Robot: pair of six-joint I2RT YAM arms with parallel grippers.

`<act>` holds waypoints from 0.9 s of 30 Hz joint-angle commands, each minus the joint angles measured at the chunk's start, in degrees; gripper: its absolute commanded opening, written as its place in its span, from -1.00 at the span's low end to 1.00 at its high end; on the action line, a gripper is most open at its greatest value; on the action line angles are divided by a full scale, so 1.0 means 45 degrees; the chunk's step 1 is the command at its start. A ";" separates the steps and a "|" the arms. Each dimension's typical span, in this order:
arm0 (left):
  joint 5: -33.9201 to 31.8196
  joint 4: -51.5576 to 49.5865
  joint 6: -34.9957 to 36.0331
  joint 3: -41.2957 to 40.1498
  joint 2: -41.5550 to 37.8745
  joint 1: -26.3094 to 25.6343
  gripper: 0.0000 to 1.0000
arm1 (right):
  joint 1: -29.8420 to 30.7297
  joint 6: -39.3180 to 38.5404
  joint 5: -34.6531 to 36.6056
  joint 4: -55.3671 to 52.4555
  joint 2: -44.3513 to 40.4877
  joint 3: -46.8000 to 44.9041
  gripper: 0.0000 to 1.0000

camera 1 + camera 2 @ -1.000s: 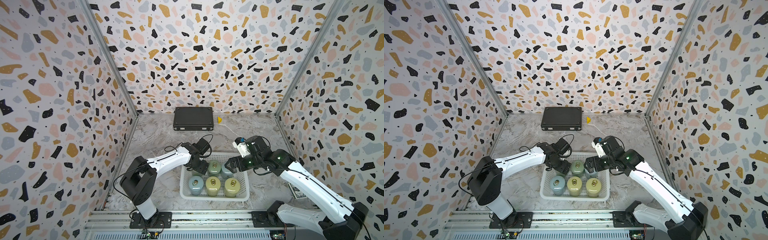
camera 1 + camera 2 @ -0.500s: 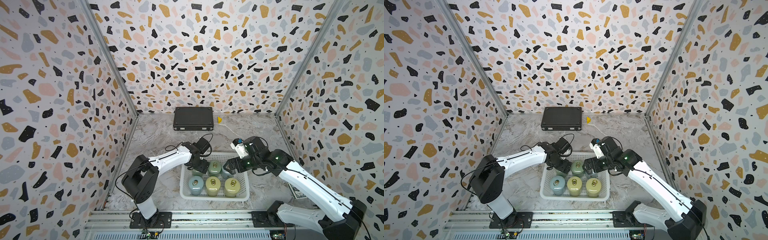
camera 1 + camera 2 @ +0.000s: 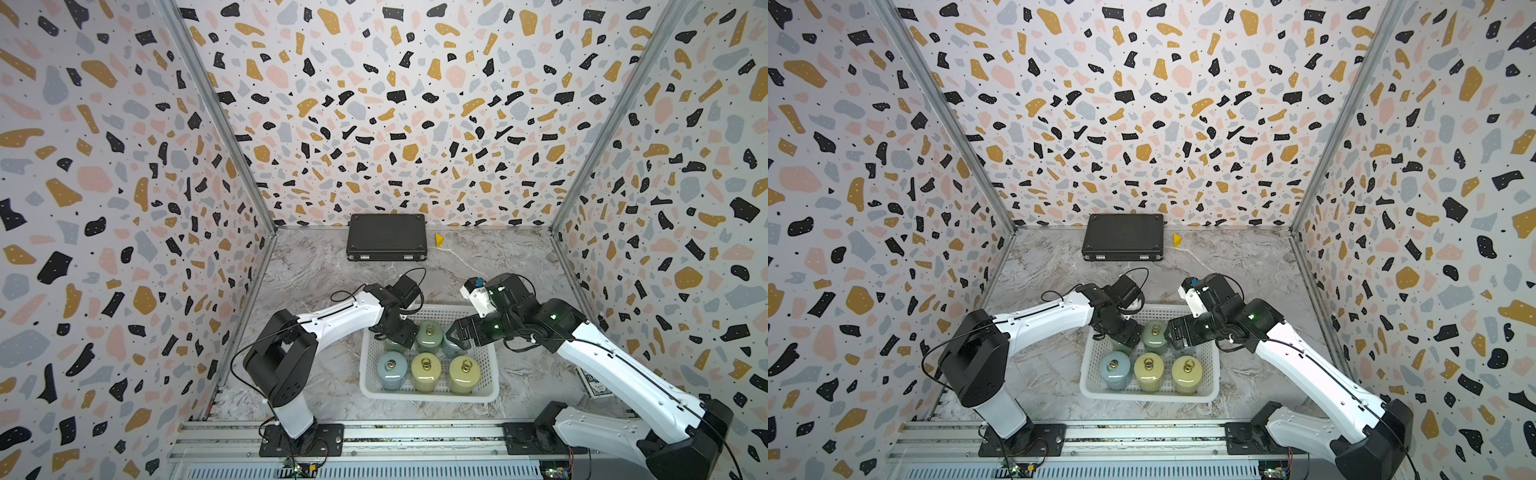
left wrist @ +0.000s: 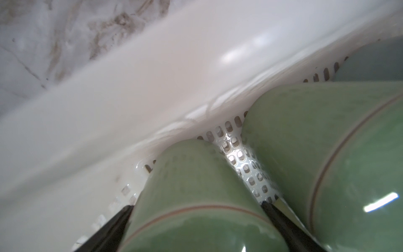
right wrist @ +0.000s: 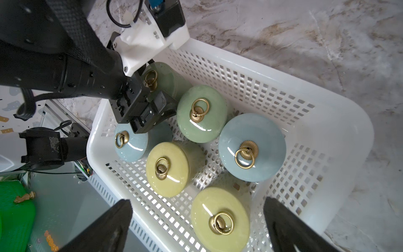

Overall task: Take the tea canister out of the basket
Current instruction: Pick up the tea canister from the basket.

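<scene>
Basket (image 3: pixel 428 397) is noted on the marble top. Six lidded canisters are stood upright in it, in two rows of three.

The target canister (image 4: pixel 196 179) (green, brass ring on the lid (image 5: pixel 168 78)) is found in the basket's far left corner. It is sat on the perforated floor, just beside the far wall, and is not yet lifted.

The left gripper (image 4: pixel 196 207) is set down over it from above. Its black fingers (image 4: pixel 122 220) are laid against both sides of the body, pinching it.

A green neighbour (image 5: pixel 201 113) is placed at the basket's far middle, just beside the target. A blue one (image 5: pixel 251 147) is at the far right. The near row is read left to right as blue (image 5: pixel 130 144), yellow (image 5: pixel 168 168), yellow (image 5: pixel 220 218).

The right gripper (image 5: pixel 197 201) is held above the basket's right half, over the far right canister in both top views (image 3: pixel 455 334) (image 3: pixel 1173 332). Its fingers are spread wide and nothing is held between them.

A black case (image 3: pixel 386 237) is seen beyond the basket's far side, well apart.
</scene>
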 commanded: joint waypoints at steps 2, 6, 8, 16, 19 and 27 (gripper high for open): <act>-0.0435 -0.1461 0.0176 -0.0269 0.0414 0.0185 0.83 | 0.0109 0.0180 -0.0006 -0.0024 -0.0102 0.0400 0.99; -0.0562 -0.1434 0.0179 -0.0252 0.0376 0.0182 0.80 | 0.0128 0.0237 0.0034 0.0013 -0.0123 0.0365 0.99; -0.0624 -0.1488 0.0180 -0.0145 0.0357 0.0182 0.69 | 0.0148 0.0246 0.0034 0.0032 -0.0123 0.0350 0.99; -0.0636 -0.2215 -0.0173 0.0526 -0.0578 0.0099 0.50 | 0.0167 0.0347 0.0075 0.0092 -0.0162 0.0265 0.99; -0.0682 -0.2671 -0.0329 0.0922 -0.1019 0.0099 0.50 | 0.0167 0.0373 0.0102 0.0120 -0.0163 0.0257 0.99; -0.0717 -0.4025 -0.0568 0.2407 -0.1954 0.0123 0.50 | 0.0187 0.0373 -0.0034 0.0321 -0.0066 0.0358 0.99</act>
